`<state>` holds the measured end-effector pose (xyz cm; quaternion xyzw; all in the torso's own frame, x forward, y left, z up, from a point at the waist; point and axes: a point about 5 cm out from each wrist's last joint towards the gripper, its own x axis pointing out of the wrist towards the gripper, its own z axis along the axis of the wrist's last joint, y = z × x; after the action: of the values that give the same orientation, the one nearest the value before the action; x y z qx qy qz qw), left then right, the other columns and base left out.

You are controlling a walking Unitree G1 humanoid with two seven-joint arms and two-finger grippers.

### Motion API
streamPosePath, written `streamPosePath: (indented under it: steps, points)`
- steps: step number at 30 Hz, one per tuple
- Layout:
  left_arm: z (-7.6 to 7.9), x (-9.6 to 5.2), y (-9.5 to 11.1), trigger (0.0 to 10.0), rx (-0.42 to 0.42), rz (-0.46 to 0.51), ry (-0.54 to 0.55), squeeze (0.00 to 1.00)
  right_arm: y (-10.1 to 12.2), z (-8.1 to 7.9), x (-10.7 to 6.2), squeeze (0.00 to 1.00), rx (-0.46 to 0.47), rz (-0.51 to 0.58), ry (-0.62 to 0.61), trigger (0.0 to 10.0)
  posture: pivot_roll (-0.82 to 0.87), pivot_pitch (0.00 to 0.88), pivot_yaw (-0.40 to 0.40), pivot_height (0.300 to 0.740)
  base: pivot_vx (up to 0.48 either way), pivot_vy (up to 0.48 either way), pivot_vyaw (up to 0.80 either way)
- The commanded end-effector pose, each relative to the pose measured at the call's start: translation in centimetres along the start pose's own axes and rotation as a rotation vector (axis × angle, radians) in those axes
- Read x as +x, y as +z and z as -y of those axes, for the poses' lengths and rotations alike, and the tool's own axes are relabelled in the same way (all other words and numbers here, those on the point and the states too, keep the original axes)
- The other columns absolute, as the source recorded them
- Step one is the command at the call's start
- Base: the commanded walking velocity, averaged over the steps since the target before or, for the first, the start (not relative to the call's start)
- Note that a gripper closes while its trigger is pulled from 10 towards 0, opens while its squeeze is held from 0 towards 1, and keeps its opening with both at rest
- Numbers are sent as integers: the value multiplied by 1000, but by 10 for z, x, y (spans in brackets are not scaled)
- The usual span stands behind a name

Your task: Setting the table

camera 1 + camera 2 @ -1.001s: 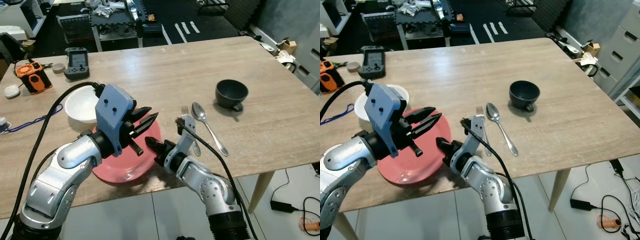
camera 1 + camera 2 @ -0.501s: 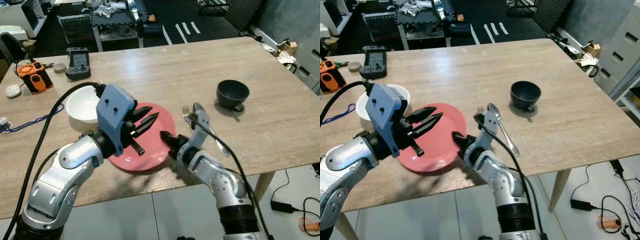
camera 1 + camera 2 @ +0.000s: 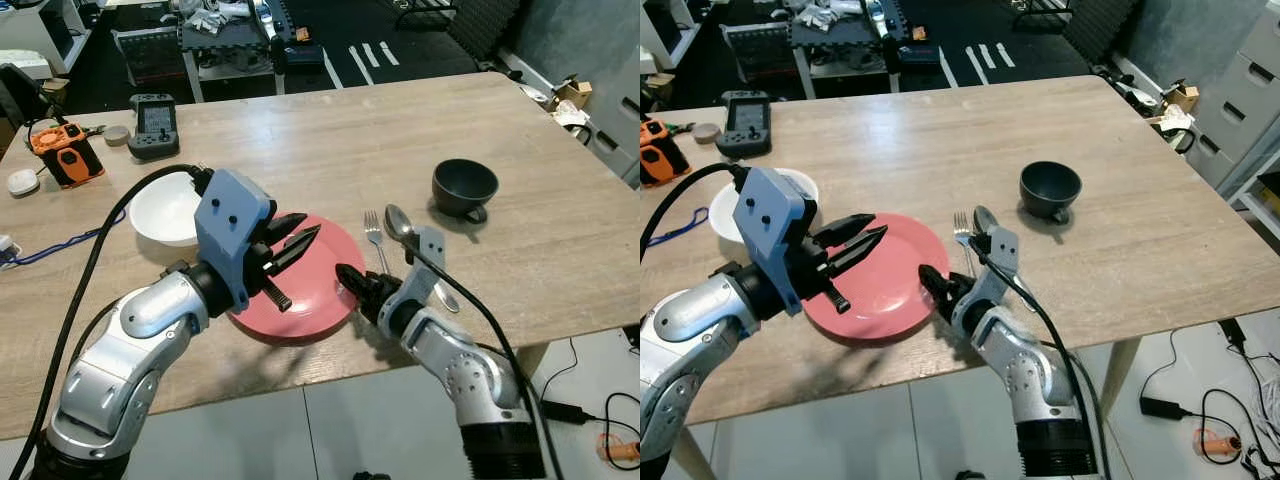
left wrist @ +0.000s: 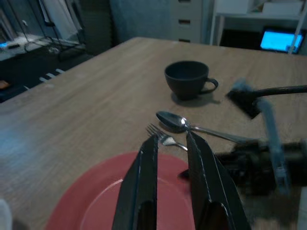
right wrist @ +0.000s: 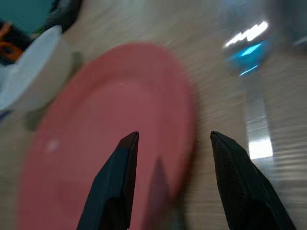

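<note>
Plate [image 3: 300, 290], fork [image 3: 375, 232], spoon [image 3: 400, 224] and cup [image 3: 464, 187] laid — bowl [image 3: 168, 208] unplaced; right claw [image 3: 352, 285] open at the rim, left claw [image 3: 290, 243] slightly open, empty.

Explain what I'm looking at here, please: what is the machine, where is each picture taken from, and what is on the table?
This is a humanoid robot with two silver arms ending in black two-fingered grippers. The two wide pictures come from its head, looking down at a wooden table. The other two come from cameras on its wrists, looking along the fingers.

On the table lie a red plate, a white bowl, a fork, a spoon and a dark cup; some gadgets sit at the far left edge.

The left gripper hovers over the plate, fingers slightly apart. The right gripper is open at the plate's rim. Neither holds anything.
</note>
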<state>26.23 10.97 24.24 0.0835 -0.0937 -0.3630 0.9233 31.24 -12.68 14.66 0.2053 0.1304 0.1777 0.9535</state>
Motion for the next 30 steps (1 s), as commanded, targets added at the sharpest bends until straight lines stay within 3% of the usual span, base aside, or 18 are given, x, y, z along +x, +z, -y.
streamPosePath:
  steps: [1, 6, 10, 11, 12, 13, 14, 15, 16, 18, 23, 30]
  points:
    - [2, -1, -3, 10000, -6, -10, -5, 0, 7, 4, -10, 0, -66, 10, -9, 10000, 6, 78, 77, 740, 0, 0, 0]
    - [2, -1, -5, 10000, -11, -14, -5, 0, 32, 17, -34, 0, -139, 91, -35, 10000, -7, 84, 78, 740, 0, 0, 0]
    - [-6, 0, -12, 10000, -5, -37, 62, 0, 62, 5, -55, 0, -132, 339, 66, 10000, -12, 88, 83, 740, 0, 0, 0]
    - [-9, -1, -16, 10000, -1, -51, 94, 0, 62, 6, -55, 0, -190, 370, 21, 10000, -6, 88, 87, 740, 0, 0, 0]
    - [-9, -1, -16, 10000, -1, -51, 94, 0, 62, 6, -55, 0, -190, 370, 21, 10000, -6, 88, 87, 740, 0, 0, 0]
    - [-14, -2, -22, 10000, -1, -71, 142, 0, 58, 10, -53, 0, -291, 376, -61, 10000, -3, 88, 88, 740, 0, 0, 0]
    - [-27, -8, -38, 10000, -29, -122, 280, 0, 48, 13, -50, 0, -357, 406, -191, 10000, 4, 88, 93, 740, 0, 0, 0]
    - [-27, -8, -38, 10000, -29, -122, 280, 0, 48, 13, -50, 0, -357, 406, -191, 10000, 4, 88, 93, 740, 0, 0, 0]
    - [-34, -15, -48, 10000, -42, -158, 370, 0, 42, 14, -49, 0, -325, 419, -241, 10000, 12, 90, 95, 740, 0, 0, 0]
    - [-37, -23, -53, 10000, -14, -187, 439, 0, 35, 6, -49, 0, -382, 419, -226, 10000, 22, 92, 96, 740, 0, 0, 0]
    - [-37, -50, -62, 10000, -15, -260, 585, 0, 20, -6, -49, 0, -315, 397, -174, 10000, 28, 96, 102, 740, 0, 0, 0]
    - [-37, -80, -62, 10000, -23, -302, 688, 0, 21, -15, -45, 0, -248, 414, -120, 10000, 57, 90, 93, 740, 0, 0, 0]
